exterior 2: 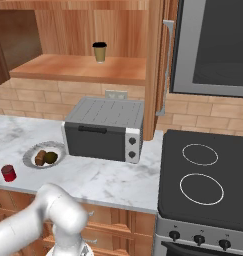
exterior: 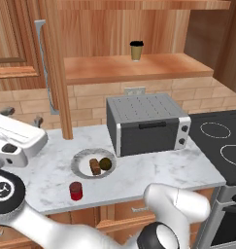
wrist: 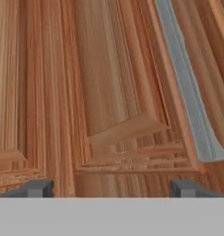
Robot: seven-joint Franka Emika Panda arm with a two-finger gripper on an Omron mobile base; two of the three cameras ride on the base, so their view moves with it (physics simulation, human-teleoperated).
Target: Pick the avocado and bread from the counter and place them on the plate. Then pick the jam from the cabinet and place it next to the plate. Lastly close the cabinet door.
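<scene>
A: Lower left, the counter [exterior: 153, 172] is white marble with grey veins; the jam [exterior: 76, 191] is red.

B: The plate [exterior: 79, 163] has a grey rim. Upper left, the cabinet door [wrist: 109, 92] shows warm brown grain.

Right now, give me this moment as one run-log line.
avocado and bread: on plate | jam: beside plate | cabinet door: open | gripper: open, facing door

We find the desk [exterior: 153, 170] bare at 5 o'clock of the plate [exterior: 80, 163], open to a pass. The toaster oven [exterior: 148, 124] blocks 2 o'clock. The jam [exterior: 76, 191] stands at 7 o'clock. The cabinet door [wrist: 113, 92] fills the space before our wide-apart tool [wrist: 111, 188].
</scene>
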